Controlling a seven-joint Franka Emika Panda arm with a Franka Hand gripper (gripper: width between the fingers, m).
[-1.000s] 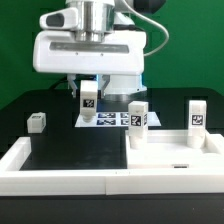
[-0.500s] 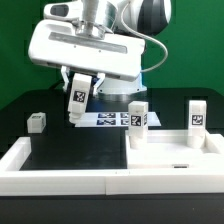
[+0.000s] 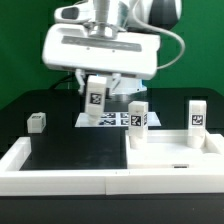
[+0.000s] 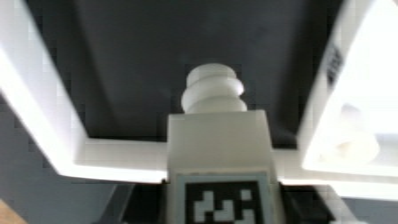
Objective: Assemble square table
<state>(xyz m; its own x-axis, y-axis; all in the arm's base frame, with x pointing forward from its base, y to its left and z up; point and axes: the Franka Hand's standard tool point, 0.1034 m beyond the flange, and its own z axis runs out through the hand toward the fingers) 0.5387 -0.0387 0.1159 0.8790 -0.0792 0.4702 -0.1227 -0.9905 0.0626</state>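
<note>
My gripper hangs above the back of the table, shut on a white table leg that tilts slightly, its tag facing the camera. In the wrist view the same leg fills the middle, tag near my gripper and knobbed screw end pointing away. The white square tabletop slab lies at the exterior view's right. Two legs stand upright on its far side. Another leg rests on the black surface at the left.
The marker board lies flat under and just behind the held leg. A long white rim wall runs along the front and the left side of the black work surface; it also shows in the wrist view as the rim wall.
The gripper, keeping hold of the leg, swung toward the exterior view's left and tilted, then came back to the right, ending a little farther right than a second ago.
</note>
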